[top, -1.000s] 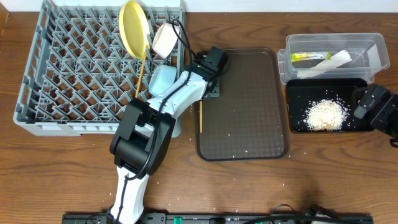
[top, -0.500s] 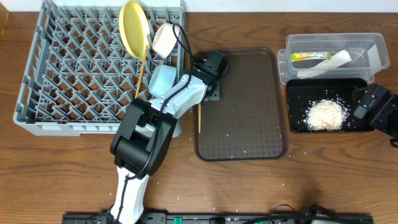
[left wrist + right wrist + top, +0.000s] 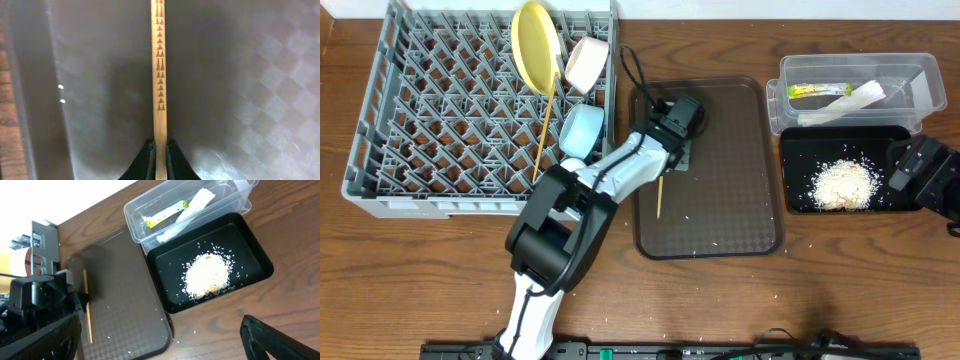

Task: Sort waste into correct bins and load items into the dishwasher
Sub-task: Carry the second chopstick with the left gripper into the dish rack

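My left gripper [image 3: 669, 162] is shut on a wooden chopstick [image 3: 659, 196] over the brown tray; the left wrist view shows the stick [image 3: 159, 70] pinched between the fingertips [image 3: 148, 159]. The other chopstick [image 3: 545, 125] lies across the grey dish rack [image 3: 430, 140], with the yellow plate [image 3: 535, 45], a white cup or bowl [image 3: 586, 62] and the light blue bowl [image 3: 582, 129]. The clear tub [image 3: 910, 70] holds the green-and-yellow wrapper [image 3: 810, 92] and the paper strip [image 3: 855, 98]. Rice crumbs [image 3: 844, 184] lie in the black tray [image 3: 798, 150]. My right gripper [image 3: 918, 170] is open and empty beside it.
The dark brown serving tray [image 3: 730, 200] lies in the middle of the table, with stray rice grains on it and on the wood in front. In the right wrist view the rice [image 3: 207, 275], the tub [image 3: 150, 202] and the held chopstick [image 3: 87, 311] show.
My left gripper has moved right with the chopstick, from the brown tray's left edge towards its middle. The light blue bowl now shows more. The right arm has not moved.
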### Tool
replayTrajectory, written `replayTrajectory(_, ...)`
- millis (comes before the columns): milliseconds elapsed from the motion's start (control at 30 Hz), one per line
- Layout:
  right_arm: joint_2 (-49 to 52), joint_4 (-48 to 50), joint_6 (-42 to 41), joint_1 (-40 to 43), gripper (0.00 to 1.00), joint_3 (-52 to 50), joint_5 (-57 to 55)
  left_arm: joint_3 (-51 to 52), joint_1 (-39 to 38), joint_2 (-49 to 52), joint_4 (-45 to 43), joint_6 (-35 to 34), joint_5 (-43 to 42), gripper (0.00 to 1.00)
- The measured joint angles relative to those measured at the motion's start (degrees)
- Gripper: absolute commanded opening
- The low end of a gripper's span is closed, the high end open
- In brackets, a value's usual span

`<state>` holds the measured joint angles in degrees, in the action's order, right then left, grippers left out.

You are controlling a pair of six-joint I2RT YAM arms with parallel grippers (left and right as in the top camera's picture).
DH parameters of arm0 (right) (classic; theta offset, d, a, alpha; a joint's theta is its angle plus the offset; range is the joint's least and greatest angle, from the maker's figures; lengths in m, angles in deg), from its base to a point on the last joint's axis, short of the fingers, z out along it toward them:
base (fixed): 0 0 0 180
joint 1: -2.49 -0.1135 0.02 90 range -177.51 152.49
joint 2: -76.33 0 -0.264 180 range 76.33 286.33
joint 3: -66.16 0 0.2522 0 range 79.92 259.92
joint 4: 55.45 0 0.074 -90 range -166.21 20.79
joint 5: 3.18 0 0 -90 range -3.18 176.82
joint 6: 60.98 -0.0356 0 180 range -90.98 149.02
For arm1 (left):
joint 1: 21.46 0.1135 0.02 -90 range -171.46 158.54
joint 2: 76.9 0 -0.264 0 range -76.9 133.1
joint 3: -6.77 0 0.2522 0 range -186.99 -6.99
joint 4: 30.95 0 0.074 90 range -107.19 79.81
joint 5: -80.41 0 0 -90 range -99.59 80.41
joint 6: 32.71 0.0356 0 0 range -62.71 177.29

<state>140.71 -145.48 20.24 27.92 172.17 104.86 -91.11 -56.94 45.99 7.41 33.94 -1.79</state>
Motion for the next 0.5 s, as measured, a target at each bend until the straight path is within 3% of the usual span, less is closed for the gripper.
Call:
replayTrajectory(267,0.02,0.02,0.00,0.00,0.99,0.00,0.00,0.26,-0.39,-3.61,5.25,2.25,-0.96,0.07)
replayTrajectory(500,0.00,0.00,0.00,0.00,0.99,0.00,0.00,-0.26,2.34,-25.57,8.07,10.03,2.73,0.08)
